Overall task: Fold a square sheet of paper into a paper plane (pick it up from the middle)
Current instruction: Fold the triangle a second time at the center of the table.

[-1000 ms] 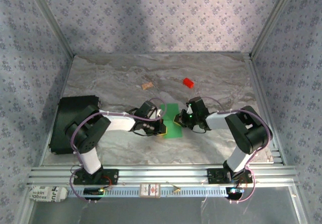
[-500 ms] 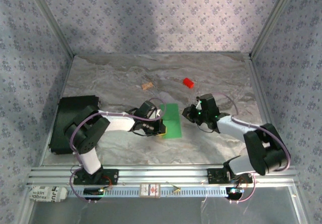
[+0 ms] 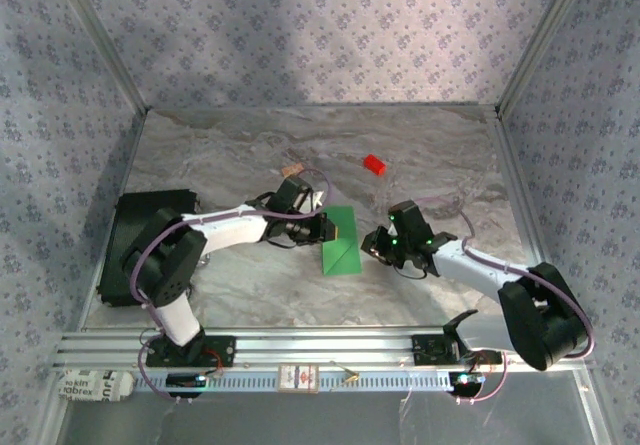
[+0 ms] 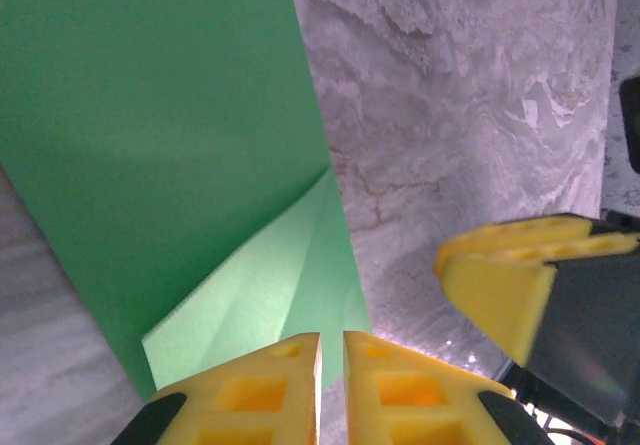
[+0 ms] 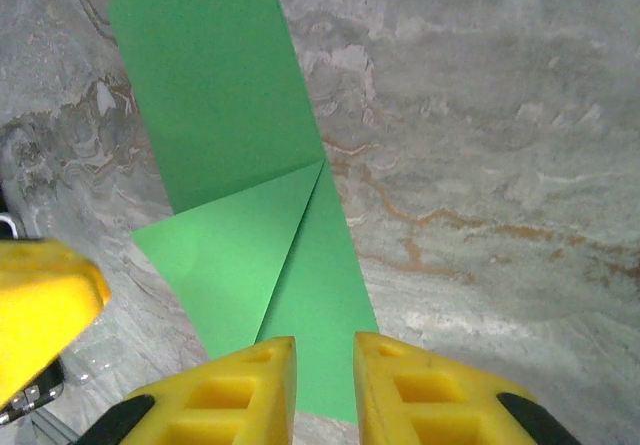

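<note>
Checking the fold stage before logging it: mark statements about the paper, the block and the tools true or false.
1. The green paper lies on the table. True.
2. The red block sits on the paper. False: it lies apart, farther back.
3. The paper lies between the left tool and the right tool. True.
4. The paper is a finished narrow dart. False: only a triangular flap is folded.

The table (image 3: 430, 145) I work at has a grey, marble-veined top. The green sheet of paper (image 3: 340, 243) lies flat near its middle, a paler triangular flap folded over at one end. Farther from me, well apart from the sheet, sit a small red block (image 3: 374, 164) and a tiny tan piece (image 3: 293, 171). A flat black object (image 3: 130, 227) lies along my left edge.
</note>
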Controlling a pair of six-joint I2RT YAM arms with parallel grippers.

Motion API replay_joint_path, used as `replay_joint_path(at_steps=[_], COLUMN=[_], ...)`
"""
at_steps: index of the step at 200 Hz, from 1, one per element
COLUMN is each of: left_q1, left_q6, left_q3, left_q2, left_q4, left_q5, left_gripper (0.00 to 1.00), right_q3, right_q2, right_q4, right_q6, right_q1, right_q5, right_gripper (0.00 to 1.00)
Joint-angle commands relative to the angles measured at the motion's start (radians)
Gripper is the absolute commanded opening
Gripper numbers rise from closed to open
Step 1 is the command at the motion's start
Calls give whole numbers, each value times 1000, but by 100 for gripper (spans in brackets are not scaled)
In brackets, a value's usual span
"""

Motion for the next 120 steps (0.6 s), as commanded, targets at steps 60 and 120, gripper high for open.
replay_joint_path(at_steps=[60,120], left_q1=[9,11], left_q6=[131,123], left_q3=[34,-13], left_q2=[123,127], left_q4=[-122,-100], left_q5=[-13,-1], left_gripper=[10,8], right_q3=[43,64], right_q2=[42,86], right_q4=[-56,-62], right_q6=[67,71], right_q1=[91,104], right_q5=[45,14], right_gripper=[31,34])
